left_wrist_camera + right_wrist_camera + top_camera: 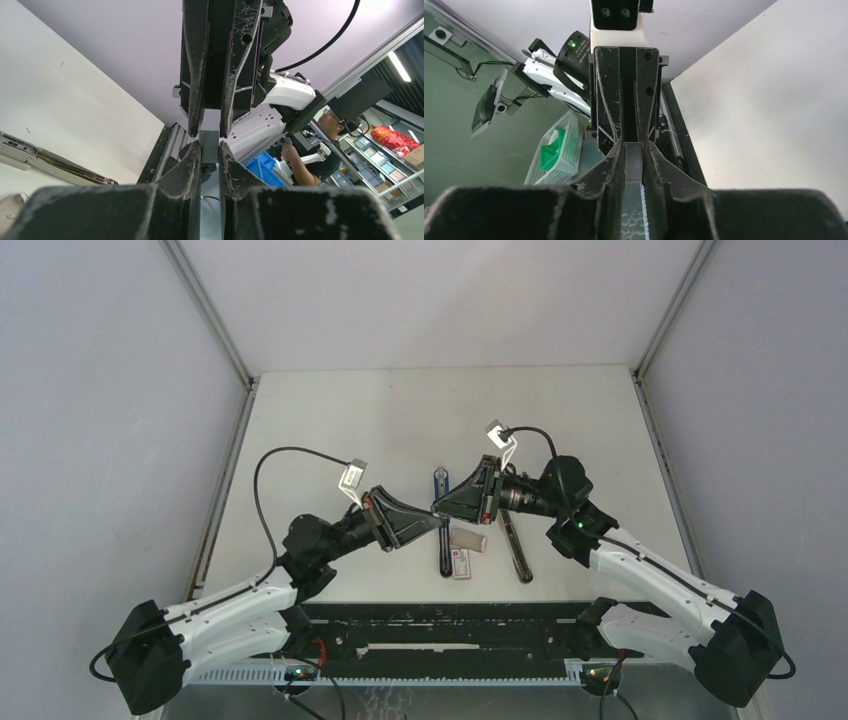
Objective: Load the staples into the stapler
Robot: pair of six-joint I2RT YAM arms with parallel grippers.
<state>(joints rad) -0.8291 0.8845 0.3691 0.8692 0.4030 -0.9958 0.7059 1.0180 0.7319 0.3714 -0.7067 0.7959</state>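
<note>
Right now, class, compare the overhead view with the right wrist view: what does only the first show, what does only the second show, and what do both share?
Only the overhead view shows the black stapler lying on the table, and the red-and-white box. Only the right wrist view shows the ribbed silver staple strip between the fingers of the right pincer, and a white basket in the background. Both show the table, and the left pincer and the right pincer meeting tip to tip.
</note>
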